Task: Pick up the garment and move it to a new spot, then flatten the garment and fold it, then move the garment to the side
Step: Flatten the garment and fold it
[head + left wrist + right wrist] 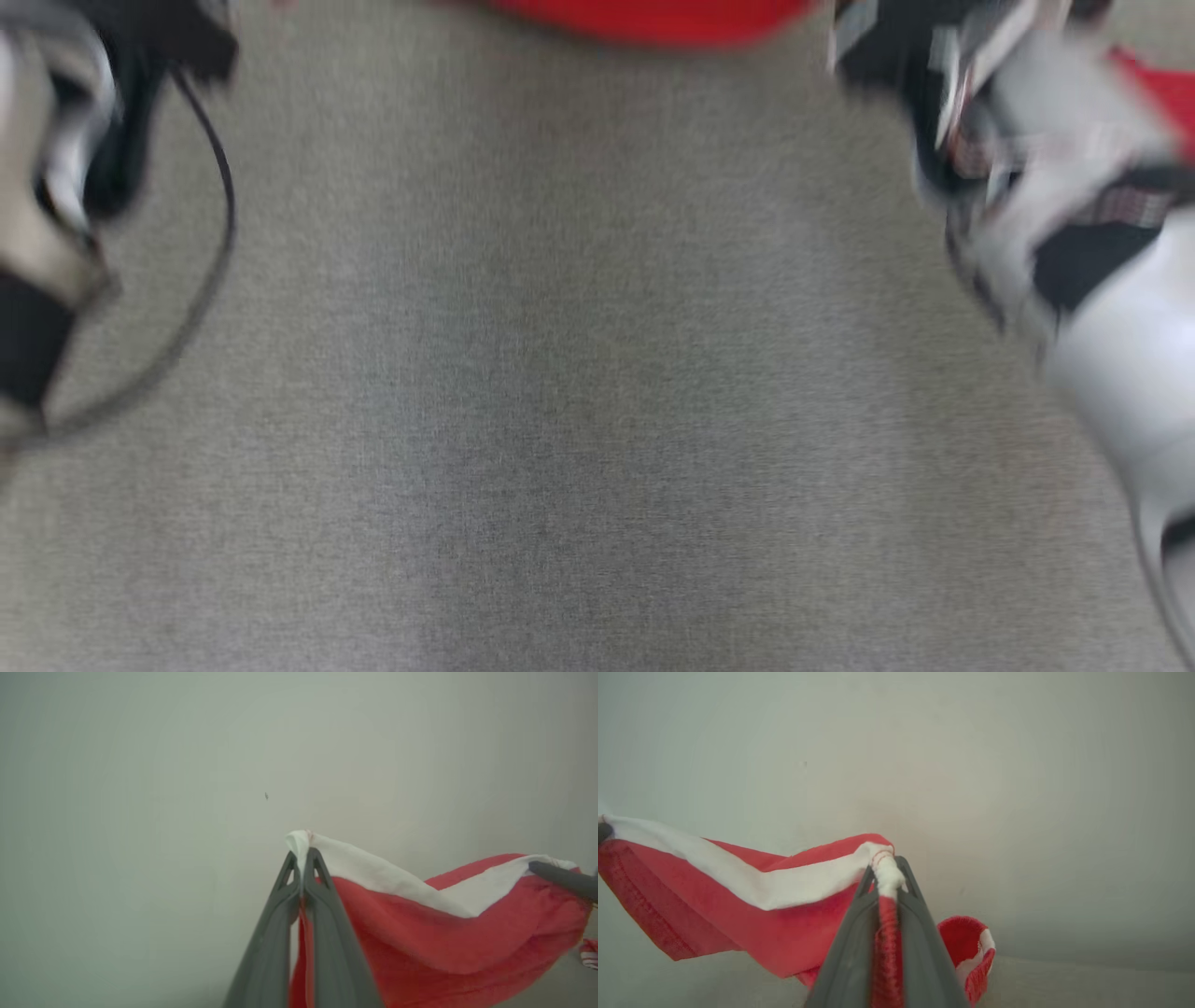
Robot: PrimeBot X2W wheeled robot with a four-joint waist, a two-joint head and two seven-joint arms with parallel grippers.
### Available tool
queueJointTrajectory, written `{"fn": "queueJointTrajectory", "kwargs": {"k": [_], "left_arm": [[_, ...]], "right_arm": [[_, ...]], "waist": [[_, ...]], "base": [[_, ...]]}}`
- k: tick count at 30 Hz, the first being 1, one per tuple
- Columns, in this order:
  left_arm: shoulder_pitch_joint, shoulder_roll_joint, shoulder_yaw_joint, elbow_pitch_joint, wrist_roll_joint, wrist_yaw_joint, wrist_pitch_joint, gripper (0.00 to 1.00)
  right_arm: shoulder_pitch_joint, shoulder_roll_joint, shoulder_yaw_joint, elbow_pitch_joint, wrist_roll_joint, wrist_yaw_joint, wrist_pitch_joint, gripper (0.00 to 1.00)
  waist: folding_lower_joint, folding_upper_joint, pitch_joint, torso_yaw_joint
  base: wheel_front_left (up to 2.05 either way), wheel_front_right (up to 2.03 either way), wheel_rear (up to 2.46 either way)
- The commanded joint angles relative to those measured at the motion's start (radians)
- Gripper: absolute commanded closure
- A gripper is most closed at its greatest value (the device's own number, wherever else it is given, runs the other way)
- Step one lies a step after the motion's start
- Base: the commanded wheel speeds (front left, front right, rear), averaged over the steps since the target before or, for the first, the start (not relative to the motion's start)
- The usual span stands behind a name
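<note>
1. The left pincer [302, 856] is clamped on one corner of the red fleece garment with a white band [420, 933].
2. The right pincer [887, 863] is clamped on the other corner of this band.
3. The garment hangs sagging between them, at the far side over the grey cloth-covered table [560, 373].
4. My advice: spread both arms evenly until the band is straight, then lower the hanging edge first.

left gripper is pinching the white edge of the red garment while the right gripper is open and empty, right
No, the right gripper is not open and empty: the right wrist view shows it shut on the white edge of the garment too. The left gripper does pinch that edge.
</note>
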Motion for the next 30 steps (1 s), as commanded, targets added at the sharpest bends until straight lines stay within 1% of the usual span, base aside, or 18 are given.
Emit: {"fn": "queueJointTrajectory", "kwargs": {"k": [1, 5, 7, 9, 10, 12, 14, 16, 18, 20, 22, 24, 26, 28, 30], "left_arm": [[0.06, 0.013, 0.022, -0.041, -0.011, 0.014, -0.006, 1.0], [0.32, 0.043, 0.088, -0.244, 0.002, 0.068, -0.004, 1.0], [0.443, 0.055, 0.106, -0.336, 0.005, 0.095, -0.004, 1.0], [0.564, 0.071, 0.111, -0.414, 0.012, 0.118, -0.004, 1.0], [0.675, 0.076, 0.127, -0.483, 0.029, 0.144, -0.004, 1.0], [0.775, 0.077, 0.135, -0.536, 0.044, 0.159, -0.004, 1.0], [0.868, 0.068, 0.143, -0.578, 0.059, 0.16, -0.004, 1.0], [0.957, 0.062, 0.157, -0.598, 0.079, 0.16, -0.004, 1.0], [1.029, 0.059, 0.158, -0.591, 0.131, 0.169, -0.004, 1.0], [1.099, 0.021, 0.182, -0.589, 0.152, 0.176, -0.004, 1.0], [1.165, 0.004, 0.194, -0.569, 0.197, 0.171, -0.004, 1.0], [1.215, -0.03, 0.206, -0.565, 0.23, 0.163, -0.004, 1.0], [1.254, -0.035, 0.207, -0.539, 0.285, 0.151, -0.004, 1.0], [1.281, -0.056, 0.22, -0.527, 0.32, 0.143, -0.004, 1.0], [1.308, -0.065, 0.256, -0.524, 0.344, 0.144, -0.004, 1.0]], "right_arm": [[0.051, -0.015, 0.011, -0.026, 0.013, -0.003, -0.007, 1.0], [0.244, -0.073, 0.037, -0.161, 0.071, -0.003, -0.015, 1.0], [0.337, -0.107, 0.043, -0.231, 0.093, -0.003, -0.017, 1.0], [0.428, -0.139, 0.061, -0.293, 0.085, -0.003, -0.018, 1.0], [0.524, -0.16, 0.053, -0.352, 0.085, -0.003, -0.018, 1.0], [0.616, -0.184, 0.041, -0.403, 0.074, -0.003, -0.018, 1.0], [0.705, -0.202, 0.022, -0.445, 0.063, -0.003, -0.019, 1.0], [0.781, -0.207, -0.005, -0.488, 0.045, -0.003, -0.019, 1.0], [0.861, -0.209, -0.038, -0.524, 0.017, -0.003, -0.018, 1.0], [0.942, -0.201, -0.079, -0.551, -0.004, -0.003, -0.017, 1.0], [1.022, -0.195, -0.126, -0.572, -0.036, -0.003, -0.017, 1.0], [1.09, -0.194, -0.145, -0.601, -0.08, -0.003, -0.017, 1.0], [1.164, -0.19, -0.182, -0.619, -0.105, -0.003, -0.017, 1.0], [1.226, -0.191, -0.218, -0.647, -0.142, -0.003, -0.017, 1.0], [1.28, -0.182, -0.25, -0.678, -0.159, -0.003, -0.017, 1.0]], "waist": [[0.0001, 0.0, -0.062, -0.017], [0.0001, 0.0, -0.112, -0.013], [0.0001, 0.0, -0.135, -0.008], [0.0001, 0.0, -0.157, -0.009], [0.0001, 0.0, -0.177, -0.009], [0.0001, 0.0, -0.196, -0.005], [0.0001, 0.0, -0.213, -0.002], [0.0001, 0.0, -0.228, -0.003], [0.0001, 0.0, -0.245, 0.001], [0.0001, 0.0, -0.263, 0.005], [0.0001, 0.0, -0.281, 0.016], [0.0001, 0.0, -0.292, 0.024], [0.0001, 0.0, -0.304, 0.037], [0.0001, 0.0, -0.315, 0.049], [0.0001, 0.0, -0.32, 0.054]], "base": [[0.0, 0.0, 0.0], [0.0, 0.0, 0.0], [0.0, 0.0, 0.0], [0.0, 0.0, 0.0], [0.0, 0.0, 0.0], [0.0, 0.0, 0.0], [0.0, 0.0, 0.0], [0.0, 0.0, 0.0], [0.0, 0.0, 0.0], [0.0, 0.0, 0.0], [0.0, 0.0, 0.0], [0.0, 0.0, 0.0], [0.0, 0.0, 0.0], [0.0, 0.0, 0.0], [0.0, 0.0, 0.0]]}}
